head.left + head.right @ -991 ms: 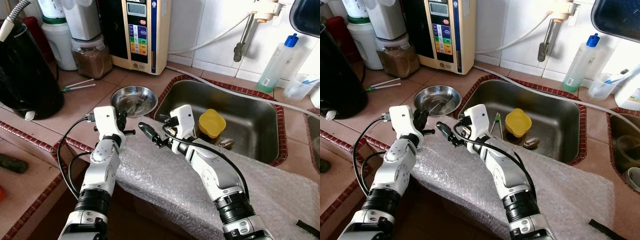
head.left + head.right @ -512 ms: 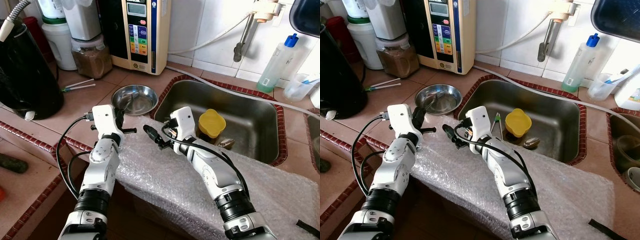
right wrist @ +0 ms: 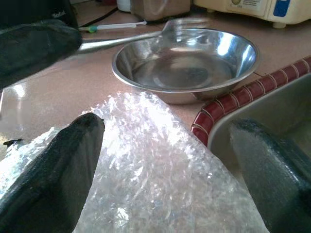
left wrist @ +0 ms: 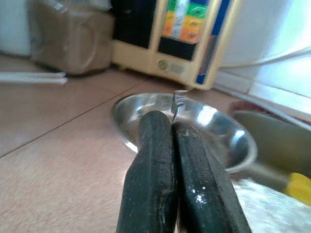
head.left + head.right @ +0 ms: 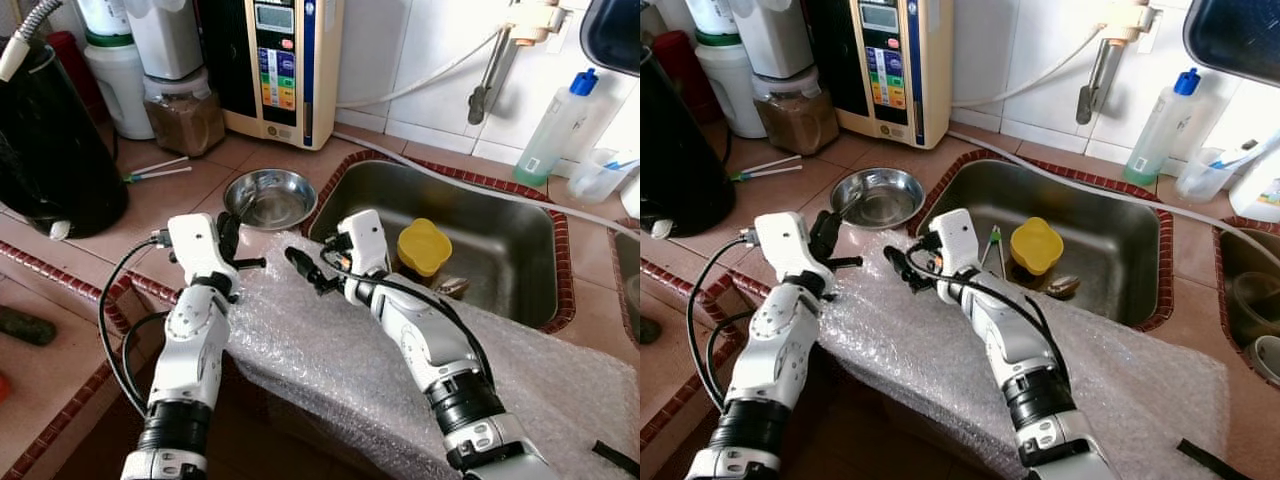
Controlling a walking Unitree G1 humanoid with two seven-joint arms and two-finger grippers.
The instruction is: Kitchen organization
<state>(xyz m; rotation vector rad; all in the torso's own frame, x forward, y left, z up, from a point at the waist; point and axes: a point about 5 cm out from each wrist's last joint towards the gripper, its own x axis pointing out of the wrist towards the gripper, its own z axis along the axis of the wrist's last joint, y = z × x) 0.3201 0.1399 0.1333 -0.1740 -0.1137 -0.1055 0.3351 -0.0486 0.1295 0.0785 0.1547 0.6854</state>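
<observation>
Fork [image 4: 179,99] handle (the tines blurred) inside left tool [image 4: 171,127]

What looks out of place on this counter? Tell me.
A bubble wrap sheet is draped over the counter edge beside the sink, under both arms. The left gripper holds a fork over the steel bowl.

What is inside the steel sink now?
In the sink lies a yellow cup, with a spoon and green-tipped tongs beside it. The right arm and the bubble wrap cover its near edge.
</observation>
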